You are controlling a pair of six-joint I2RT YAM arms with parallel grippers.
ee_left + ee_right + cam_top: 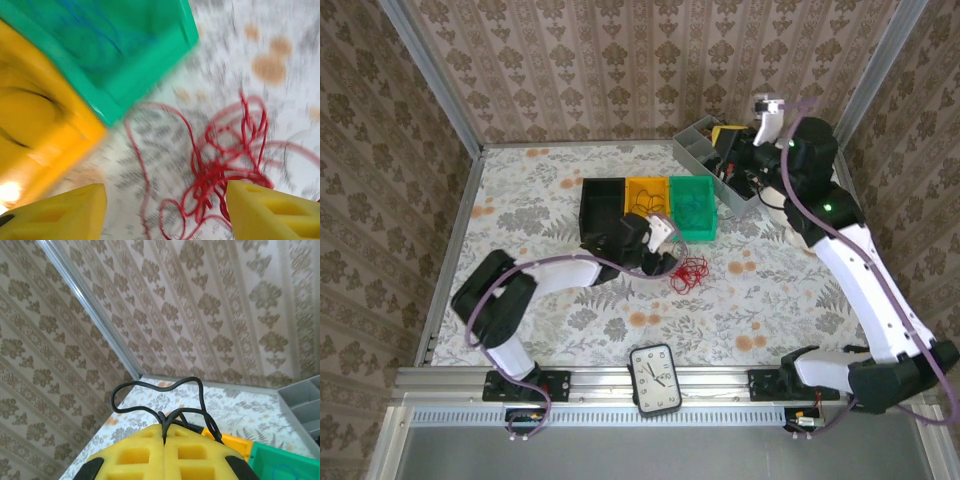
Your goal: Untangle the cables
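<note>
Three open plastic bins sit in a row mid-frame in the top view. The black bin (588, 215) is too dark inside to read. The yellow bin (647, 181) holds thin dark wire loops (648, 200), and the green bin (692, 236) holds a faint blue cable (95, 30). A grey compartment tray (705, 150) stands at the upper right.

The red cable (220, 170) is a thin, glossy, loopy bunch. It lies on the floral tablecloth (520, 200) just below the green bin, beyond and below the left gripper's (167, 205) spread yellow foam fingers (65, 210).

The right gripper's (164, 432) fingers are pressed together, pinching a black cable (170, 417) that arches above them in a wavy loop.
</note>
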